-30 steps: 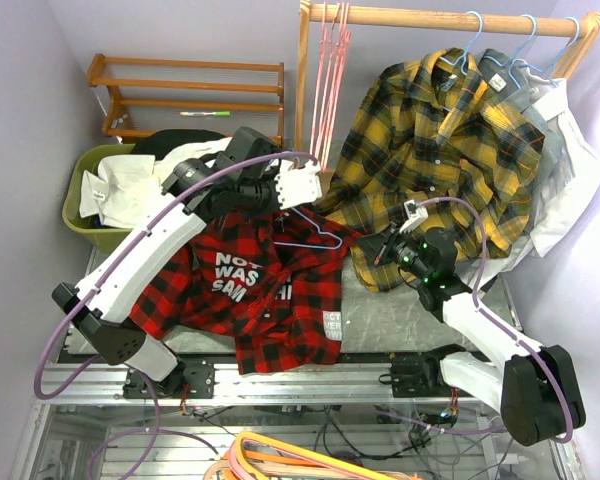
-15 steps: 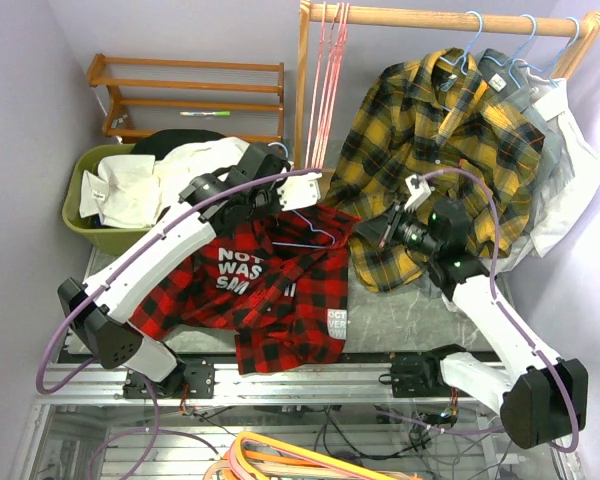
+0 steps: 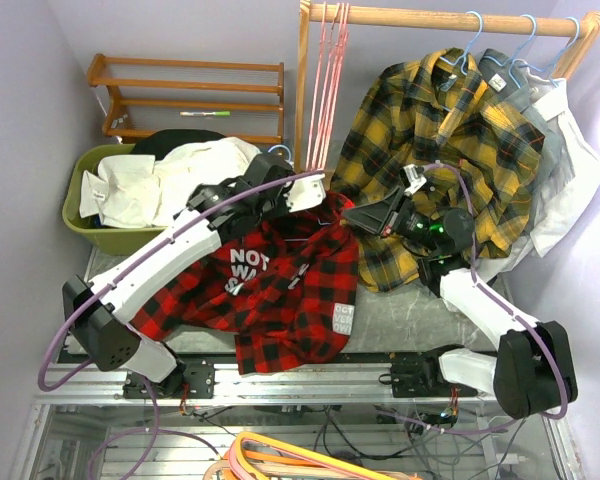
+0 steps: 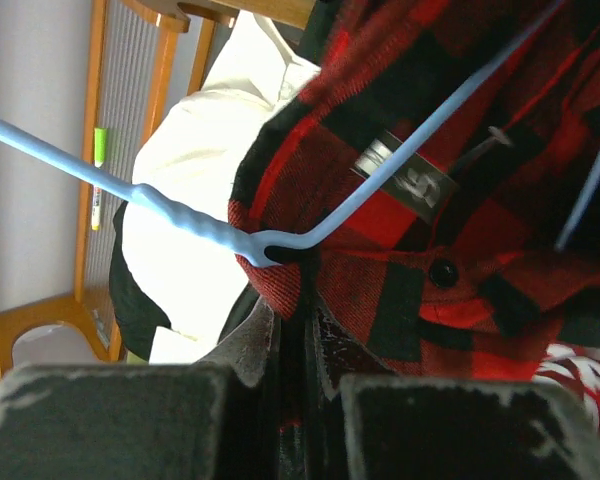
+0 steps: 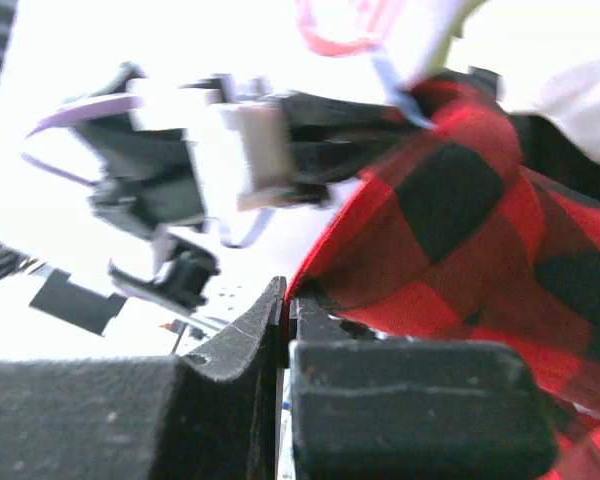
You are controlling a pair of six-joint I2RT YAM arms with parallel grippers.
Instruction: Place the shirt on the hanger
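The left hand (image 4: 292, 325) is clamped on collar fabric of the shirt (image 3: 280, 290), directly under the twisted neck of the hanger (image 4: 195, 225). One hanger arm runs toward the upper right of the left wrist view, inside the garment. The right hand (image 5: 283, 300) is clamped on the shirt's edge, right of centre in the top view. The shirt drapes from both hands onto the surface (image 3: 410, 315). One second earlier the right hand sat lower right, and the hanger lay exposed on top of the fabric.
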